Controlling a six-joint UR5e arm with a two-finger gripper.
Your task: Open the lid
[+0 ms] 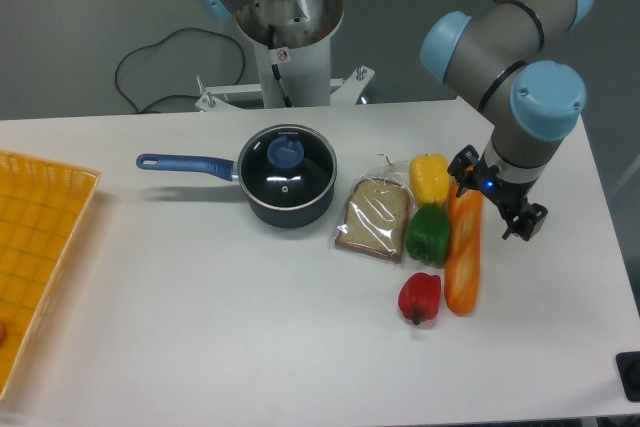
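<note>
The lid (288,169), clear glass with a thin metal rim and a blue knob (285,153), lies flat and closed on the dark blue saucepan (292,211) in the middle of the table. The pan's long blue handle (186,164) points left. My gripper (496,195) hangs far to the right of the pan, over the top end of a long orange loaf. Its black fingers (466,166) look spread apart, and nothing is held between them. The lid is untouched.
Between pan and gripper lie a bagged bread slice (375,219), a yellow pepper (430,177), a green pepper (428,233), a red pepper (420,297) and the orange loaf (463,262). A yellow basket (35,247) sits at the left edge. The arm's base (290,37) stands behind the pan.
</note>
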